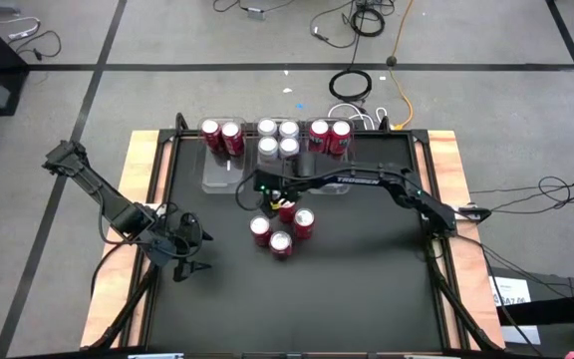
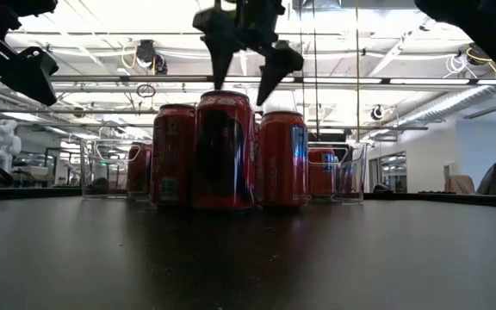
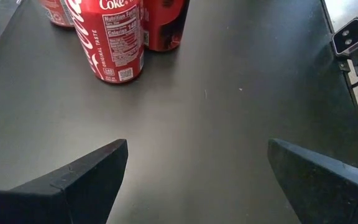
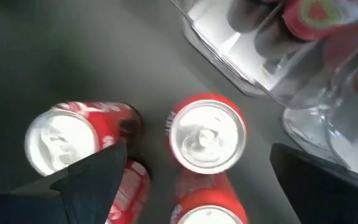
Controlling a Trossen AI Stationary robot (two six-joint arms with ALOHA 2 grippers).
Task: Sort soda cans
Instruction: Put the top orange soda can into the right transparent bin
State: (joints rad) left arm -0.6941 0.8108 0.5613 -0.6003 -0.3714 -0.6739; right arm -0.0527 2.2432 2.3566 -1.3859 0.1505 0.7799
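From above, the worktop (image 1: 367, 289) was black with wooden edges. Clear bins (image 1: 229, 172) sat at the upper middle of the frame, with two red cans (image 1: 221, 134) at their left end, four silver cans (image 1: 278, 138) in the middle and two more red ones at the right end. Four loose red cans (image 1: 282, 228) were clustered near the centre. The right gripper (image 1: 272, 199) hung over that cluster's upper edge, fingers spread wide, nothing held. The left gripper (image 1: 189, 249) waited at lower left, well apart from the cans, also spread and empty.

At table height, the loose cans (image 2: 224, 153) stood upright mid-frame, with the right gripper (image 2: 246, 73) just above them, fingers apart.

Left wrist view: fingers (image 3: 73, 183) wide open over bare worktop, cans (image 3: 114, 40) at the upper left.

Right wrist view: looking down on shiny can tops (image 4: 207, 134), fingers (image 4: 95, 177) open either side, a bin (image 4: 241, 68) at upper right.
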